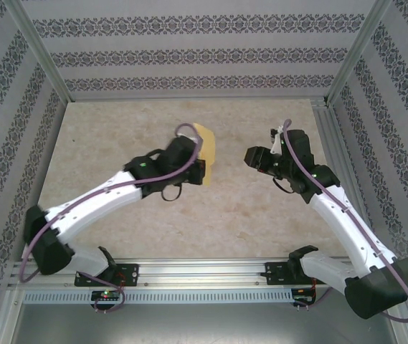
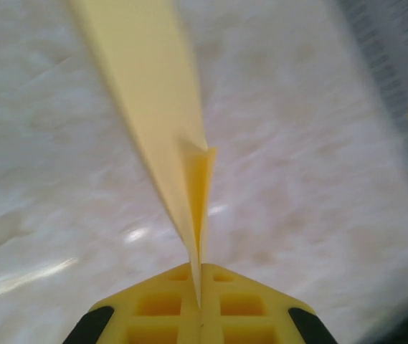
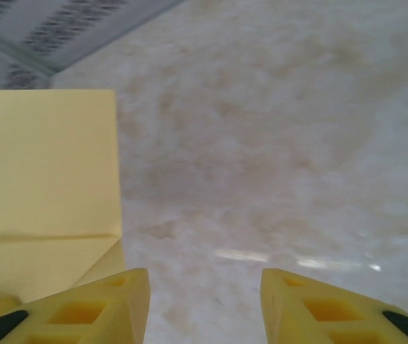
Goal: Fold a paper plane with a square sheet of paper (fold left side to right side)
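Left fingers (image 2: 146, 330): pressed together, pinching the lower edge of the thin yellow-orange sheet of paper (image 2: 146, 86). In the left wrist view the sheet is seen edge-on. It rises as a narrow blade straight from the seam between the fingers, and a short folded flap stands off its right face just above the grip. The pale marbled table (image 2: 318, 179) lies behind it, blurred.

In the top view the sheet (image 1: 207, 147) projects past the left wrist near the middle of the table (image 1: 117, 143). It stands on edge, not flat.

Right fingers (image 3: 82, 315): spread wide, with bare table between them. In the right wrist view the sheet (image 3: 46, 179) shows its broad face at the left, outside the gap. It carries a horizontal crease and a diagonal fold at its lower corner. That lower part runs down behind the left-hand finger; contact there cannot be determined.

Left arm (image 1: 110, 193): extended from its base diagonally up and right, with the wrist at the sheet.

Right arm (image 1: 347, 222): extended up and left from its base and bent at the wrist. Its fingers point left toward the sheet, near it but apart in the top view.
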Motion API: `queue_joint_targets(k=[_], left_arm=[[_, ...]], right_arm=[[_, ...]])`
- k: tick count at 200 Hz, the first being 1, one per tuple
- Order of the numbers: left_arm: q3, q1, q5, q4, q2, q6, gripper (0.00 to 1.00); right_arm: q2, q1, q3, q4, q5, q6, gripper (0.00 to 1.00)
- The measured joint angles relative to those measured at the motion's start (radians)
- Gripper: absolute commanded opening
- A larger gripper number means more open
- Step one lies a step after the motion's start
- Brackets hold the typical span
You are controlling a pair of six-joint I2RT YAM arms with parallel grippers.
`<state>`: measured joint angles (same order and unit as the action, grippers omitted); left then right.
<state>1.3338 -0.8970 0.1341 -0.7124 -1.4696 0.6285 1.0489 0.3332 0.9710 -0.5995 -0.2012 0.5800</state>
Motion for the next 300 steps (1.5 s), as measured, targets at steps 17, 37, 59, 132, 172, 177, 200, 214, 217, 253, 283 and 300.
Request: queue_joint_targets(k=[17,37,59,132,172,177,200,214,217,253,283,300], left_arm=[[0.12,-0.076,0.168,-0.192,-0.179,-0.003,0.0],[0.24,-0.135,0.317,-0.404,-0.396,0.013,0.0],[0.332,-0.174,0.401,-0.571,-0.576,0.035,0.0],[0.454,-0.191,0.282,-0.646,-0.736,0.018,0.38],[0.431,-0.183,0.095,-0.482,-0.682,-0.027,0.52],[0.419,-0.178,0.074,-0.457,-0.66,-0.031,0.54],[0.305,-0.129,-0.017,-0.337,-0.495,-0.045,0.61],[0.204,-0.064,-0.063,-0.257,-0.359,-0.045,0.65],[0.181,-0.048,-0.073,-0.238,-0.332,-0.045,0.66],[-0.136,0.198,-0.195,-0.025,-0.047,-0.013,0.73],[-0.331,0.32,-0.326,0.104,0.009,0.026,0.74],[-0.391,0.341,-0.385,0.158,0.009,0.046,0.75]], right_arm=[[-0.041,-0.036,-0.058,-0.041,0.061,-0.004,0.48],[-0.088,-0.078,-0.112,-0.086,0.109,-0.005,0.5],[-0.132,-0.135,-0.132,-0.136,0.14,-0.013,0.51],[-0.207,-0.343,-0.243,-0.194,0.089,-0.044,0.52],[-0.184,-0.355,-0.294,-0.139,-0.053,-0.039,0.49],[-0.174,-0.351,-0.303,-0.121,-0.073,-0.035,0.48],[-0.104,-0.271,-0.339,-0.021,-0.129,0.005,0.48],[-0.043,-0.176,-0.348,0.05,-0.145,0.045,0.48],[-0.031,-0.154,-0.349,0.067,-0.146,0.055,0.48],[0.16,0.048,-0.33,0.258,-0.142,0.153,0.51],[0.363,0.148,-0.235,0.375,-0.143,0.196,0.51],[0.465,0.178,-0.171,0.431,-0.14,0.208,0.51]])
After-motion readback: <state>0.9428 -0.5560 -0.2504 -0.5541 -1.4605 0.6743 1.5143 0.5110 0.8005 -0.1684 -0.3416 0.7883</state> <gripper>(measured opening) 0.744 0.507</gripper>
